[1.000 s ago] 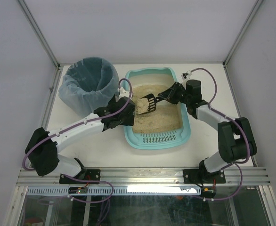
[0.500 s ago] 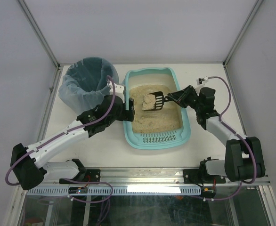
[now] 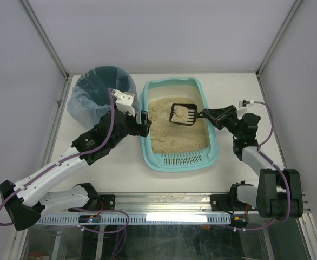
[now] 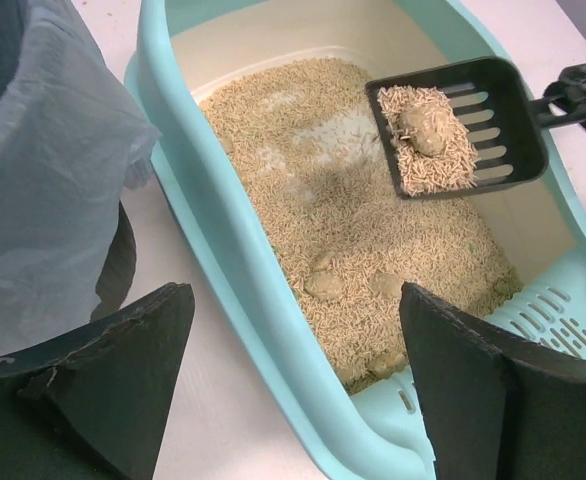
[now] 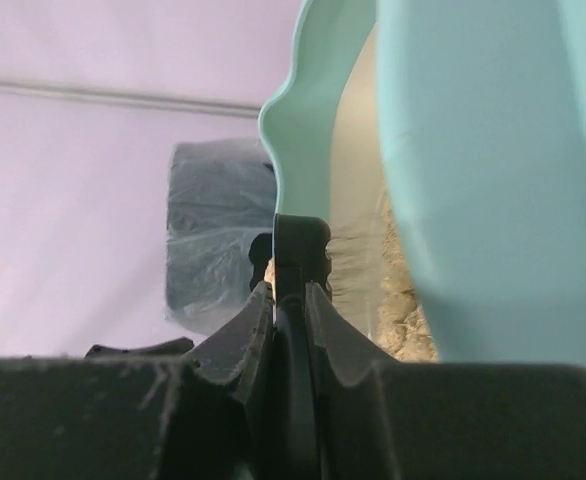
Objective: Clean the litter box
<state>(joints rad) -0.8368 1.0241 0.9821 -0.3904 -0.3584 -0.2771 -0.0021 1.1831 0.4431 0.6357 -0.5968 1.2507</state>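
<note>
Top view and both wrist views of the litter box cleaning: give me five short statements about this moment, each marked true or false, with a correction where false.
1. The right tool is shut on the handle of the scoop. True.
2. The scoop is empty. False: it carries a clump and loose grains.
3. The left tool clamps the rim of the litter box. False: its jaws stand wide open, gripping nothing.
4. The bin stands left of the litter box. True.
5. The scoop hangs over the bin. False: it is over the litter inside the litter box.
</note>
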